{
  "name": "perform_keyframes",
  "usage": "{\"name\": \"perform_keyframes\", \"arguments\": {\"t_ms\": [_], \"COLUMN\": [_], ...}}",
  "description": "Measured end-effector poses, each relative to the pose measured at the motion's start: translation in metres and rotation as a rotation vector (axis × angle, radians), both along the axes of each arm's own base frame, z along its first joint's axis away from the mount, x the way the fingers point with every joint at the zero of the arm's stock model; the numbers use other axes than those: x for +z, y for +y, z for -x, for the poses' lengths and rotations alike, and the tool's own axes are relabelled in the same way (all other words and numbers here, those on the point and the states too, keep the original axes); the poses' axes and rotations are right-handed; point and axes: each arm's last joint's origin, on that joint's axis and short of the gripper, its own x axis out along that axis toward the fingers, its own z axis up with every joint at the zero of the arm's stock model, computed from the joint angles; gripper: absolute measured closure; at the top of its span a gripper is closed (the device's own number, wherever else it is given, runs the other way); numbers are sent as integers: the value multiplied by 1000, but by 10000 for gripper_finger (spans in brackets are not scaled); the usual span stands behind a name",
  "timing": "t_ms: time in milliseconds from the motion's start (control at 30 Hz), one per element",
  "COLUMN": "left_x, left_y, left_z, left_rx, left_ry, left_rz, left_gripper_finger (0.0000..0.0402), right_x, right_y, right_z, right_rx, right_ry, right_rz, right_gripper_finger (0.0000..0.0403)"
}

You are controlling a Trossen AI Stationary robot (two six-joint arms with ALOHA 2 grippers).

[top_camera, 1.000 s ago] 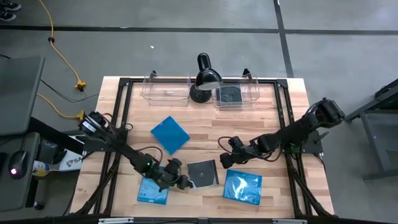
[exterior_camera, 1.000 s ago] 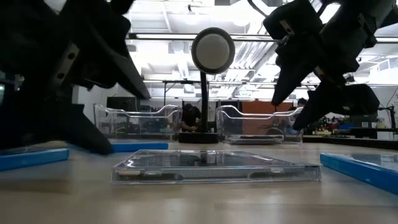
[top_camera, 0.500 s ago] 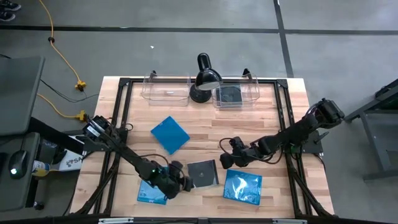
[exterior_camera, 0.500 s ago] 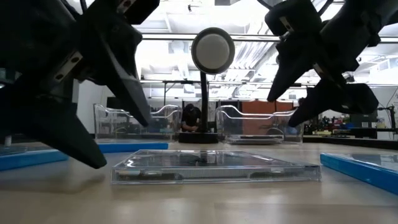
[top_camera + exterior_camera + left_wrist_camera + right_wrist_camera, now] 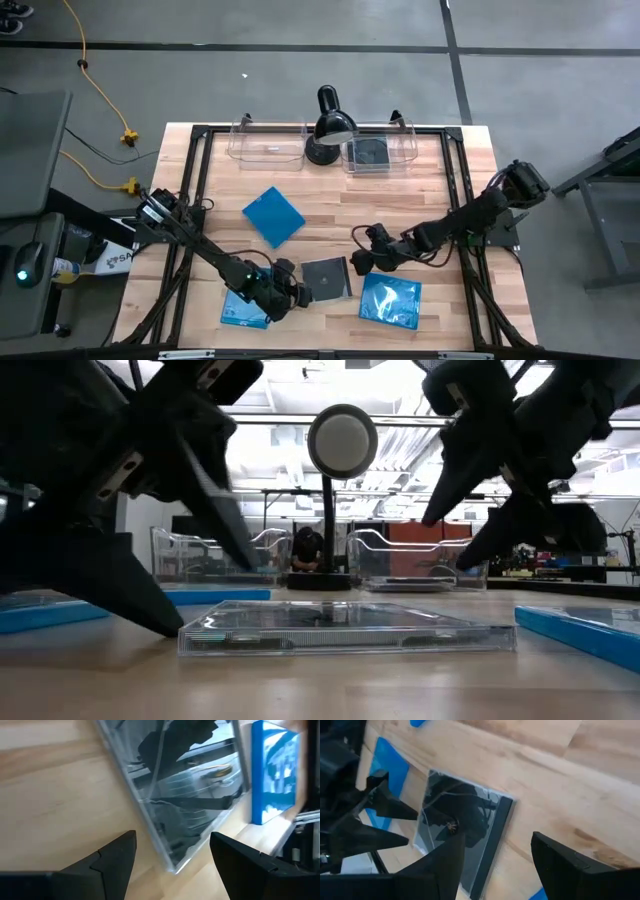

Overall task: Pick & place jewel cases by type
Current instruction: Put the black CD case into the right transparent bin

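Since a second ago the left gripper (image 5: 297, 293) has slid in low toward the dark jewel case (image 5: 327, 277), and the right gripper (image 5: 361, 262) has eased slightly across toward that case's opposite corner; the cases themselves lie as before.

The wooden table (image 5: 460, 190) is pale butcher-block with visible grain, framed by black rails. At its far edge stand two clear rectangular bins with thin glossy walls — the left bin (image 5: 264, 142) and the right bin (image 5: 379, 150), which holds a dark square case lying flat. Between them sits a black desk lamp (image 5: 326, 125) with a rounded shade and round base.

Four jewel cases lie flat on the wood, all thin squares of hard plastic. A matte bright blue case (image 5: 273, 215) lies turned like a diamond near the middle. Another blue case (image 5: 389, 300), with a mottled printed face, rests near the front right; a third blue case (image 5: 243, 309) is at the front left, partly under the left arm. The dark jewel case lies between those two, its clear front glossy and reflective.

The left gripper's pointed dark fingers (image 5: 116, 855) are spread, straddling a corner of the dark case — no contact is visible. The right gripper hovers beside the case's other side, its fingers (image 5: 560, 861) spread apart and holding nothing.
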Motion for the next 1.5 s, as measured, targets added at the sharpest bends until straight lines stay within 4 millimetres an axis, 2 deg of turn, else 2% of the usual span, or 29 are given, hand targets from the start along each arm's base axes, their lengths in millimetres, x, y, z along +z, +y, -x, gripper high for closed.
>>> {"name": "perform_keyframes", "arguments": {"t_ms": [267, 467, 800, 1167, 1500], "left_x": [-6, -7, -8, -8, -9], "left_y": [-1, 0, 2, 3, 3], "left_z": [-2, -1, -2, -1, 1], "left_rx": [0, -2, 2, -9, -33], "left_ry": [1, 16, 8, 6, 32], "left_rz": [-1, -21, -49, -79, -103], "left_gripper_finger": [147, 147, 147, 147, 147], "right_x": [-33, -45, -42, -25, -29], "right_y": [6, 5, -10, -18, -11], "right_z": [-13, -24, -37, -50, -46], "right_rx": [32, 43, 44, 8, 193], "right_ry": [33, -2, -106, -315, -250], "right_rz": [-39, -88, -111, -90, -157], "right_gripper_finger": [192, 192, 192, 192, 192]}}
